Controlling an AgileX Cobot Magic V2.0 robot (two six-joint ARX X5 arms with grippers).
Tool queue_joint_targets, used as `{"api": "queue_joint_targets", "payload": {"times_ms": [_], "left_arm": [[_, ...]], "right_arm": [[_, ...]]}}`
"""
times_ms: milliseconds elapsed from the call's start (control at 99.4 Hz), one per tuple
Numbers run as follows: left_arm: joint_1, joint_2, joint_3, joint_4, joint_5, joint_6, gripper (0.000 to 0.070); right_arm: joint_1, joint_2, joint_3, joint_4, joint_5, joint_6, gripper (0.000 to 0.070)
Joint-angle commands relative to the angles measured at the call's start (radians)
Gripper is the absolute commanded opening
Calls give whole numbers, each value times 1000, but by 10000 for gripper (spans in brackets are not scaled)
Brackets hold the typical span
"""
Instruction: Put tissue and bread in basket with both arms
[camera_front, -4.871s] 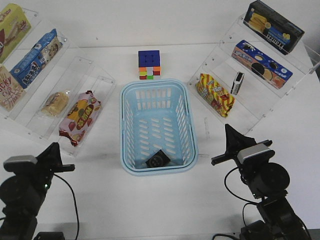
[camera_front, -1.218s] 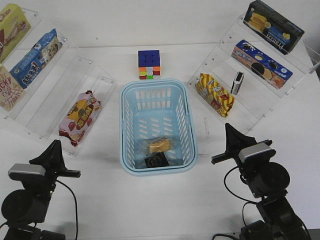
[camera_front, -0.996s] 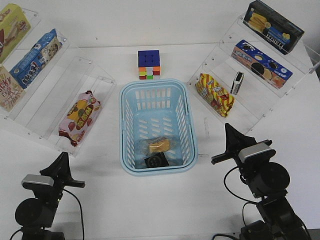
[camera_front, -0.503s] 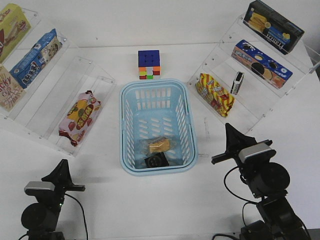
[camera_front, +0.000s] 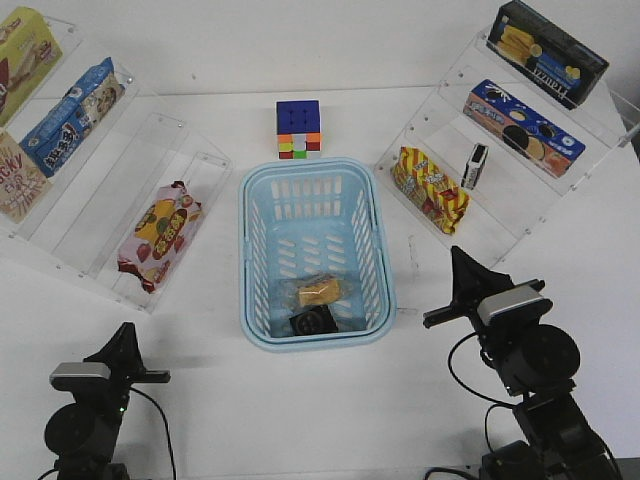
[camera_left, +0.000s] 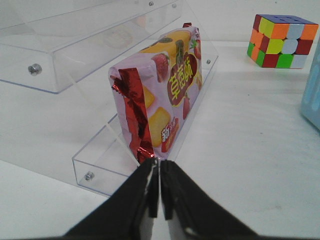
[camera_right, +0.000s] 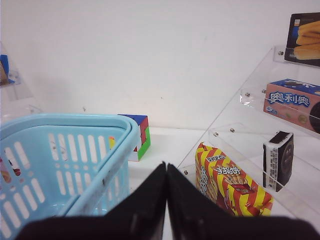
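Note:
The light blue basket (camera_front: 316, 252) stands mid-table; it also shows in the right wrist view (camera_right: 60, 150). Inside it, near the front, lie the wrapped bread (camera_front: 319, 291) and a black-and-white tissue pack (camera_front: 313, 320). A second tissue pack (camera_front: 476, 166) stands on the right shelf, also seen in the right wrist view (camera_right: 278, 160). My left gripper (camera_front: 127, 335) is shut and empty at the front left, its tip (camera_left: 159, 162) pointing at the pink-red packet. My right gripper (camera_front: 456, 258) is shut and empty to the right of the basket, also in its wrist view (camera_right: 166, 167).
A pink-red fruit-print packet (camera_front: 158, 234) lies on the left clear shelf (camera_left: 100, 165). A yellow-red snack bag (camera_front: 430, 189) and biscuit boxes (camera_front: 522, 127) sit on the right shelves. A colour cube (camera_front: 299, 129) stands behind the basket. More snack packs (camera_front: 70, 115) fill the left shelves.
The bread went from the left shelf into the basket beside the tissue. My left arm has drawn back to the front left corner and lowered. The right arm has not moved.

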Motion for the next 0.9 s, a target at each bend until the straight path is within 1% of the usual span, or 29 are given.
{"api": "queue_joint_targets", "payload": {"times_ms": [0, 252, 302, 342, 392, 443, 483, 554, 604, 755, 886], "left_arm": [[1, -2, -19, 11, -2, -2, 0], [1, -2, -19, 11, -2, -2, 1], [1, -2, -19, 11, -2, -2, 1], [1, -2, -19, 11, -2, -2, 0], [1, -2, -19, 11, -2, -2, 0], [1, -2, -19, 11, -2, -2, 1], [1, -2, -19, 11, -2, -2, 1], [1, -2, -19, 11, -2, -2, 0], [1, -2, -19, 11, -2, -2, 1], [1, -2, -19, 11, -2, -2, 1], [1, -2, -19, 11, -2, -2, 1]], "right_arm": [[5, 4, 11, 11, 0, 6, 6], [5, 4, 11, 11, 0, 5, 7], [5, 4, 11, 11, 6, -29, 7], [5, 0, 11, 2, 27, -71, 6], [5, -11, 7, -19, 38, -82, 7], [-4, -20, -13, -31, 52, -119, 7], [-16, -40, -47, -35, 51, -170, 6], [-32, -88, -113, -34, 36, -215, 7], [-50, -137, -173, -35, 23, -219, 7], [-119, -315, -354, -54, 25, -239, 7], [-176, -469, -456, -106, 24, -236, 7]]}}
